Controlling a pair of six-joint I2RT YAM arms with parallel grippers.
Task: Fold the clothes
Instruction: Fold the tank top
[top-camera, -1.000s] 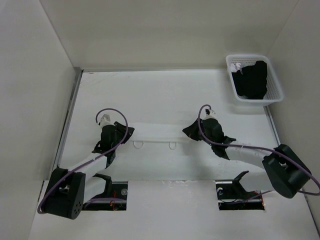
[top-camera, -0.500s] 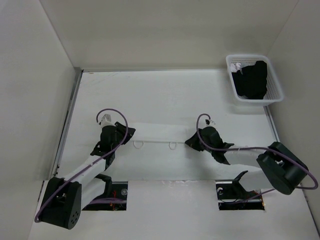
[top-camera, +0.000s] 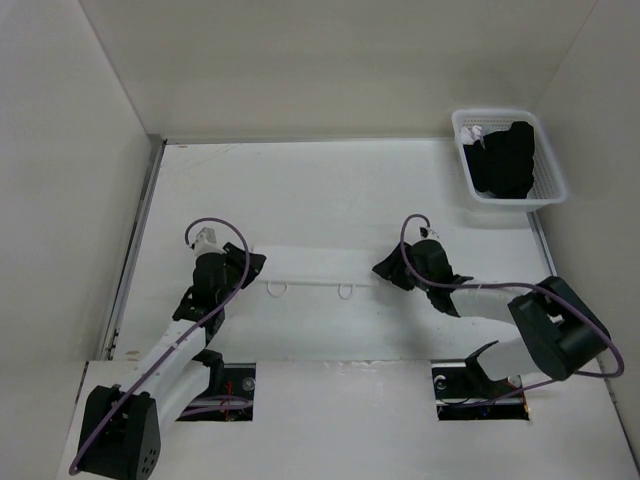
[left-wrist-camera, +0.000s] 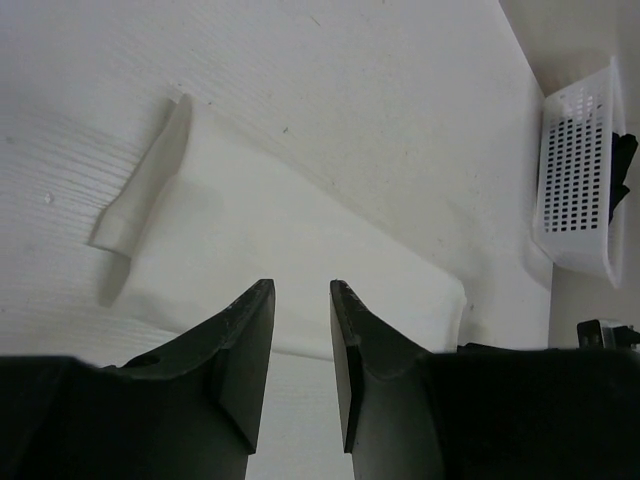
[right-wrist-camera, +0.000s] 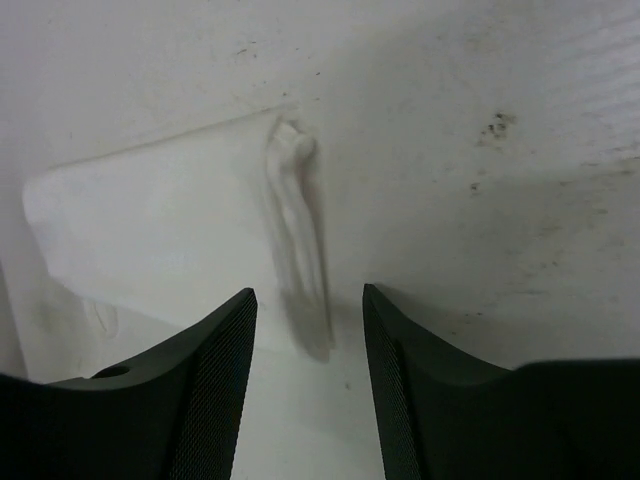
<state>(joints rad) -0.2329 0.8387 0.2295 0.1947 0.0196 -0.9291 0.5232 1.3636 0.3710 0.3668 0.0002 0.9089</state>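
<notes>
The left gripper (top-camera: 232, 270) sits at the left end of the white top (top-camera: 320, 266), which lies as a flat folded band on the surface (top-camera: 330, 185) between the 2 arms. In the wrist view its jaws (left-wrist-camera: 300, 292) stand narrowly apart with nothing between them, and the cloth (left-wrist-camera: 300, 240) lies flat just beyond the tips. They look a little wider than a second ago. The 2 strap loops (top-camera: 277, 290) poke out along the near edge of the band.

At the right end, the right gripper (top-camera: 408, 268) has just let go. Its jaws (right-wrist-camera: 305, 297) are now partly open and empty, with a raised pinch ridge of fabric (right-wrist-camera: 297, 215) left on the cloth just ahead of them. A second ago they were pinched together on that edge.

I judge that this fold has been laid down and released, so the next fold can begin.

Compared with the earlier frame, the band has barely shifted. The left arm's elbow has dropped toward the near edge, and the right gripper dipped closer and stayed low.

Far right, the white basket (top-camera: 548, 180) holds a black garment (top-camera: 505, 160), untouched.
</notes>
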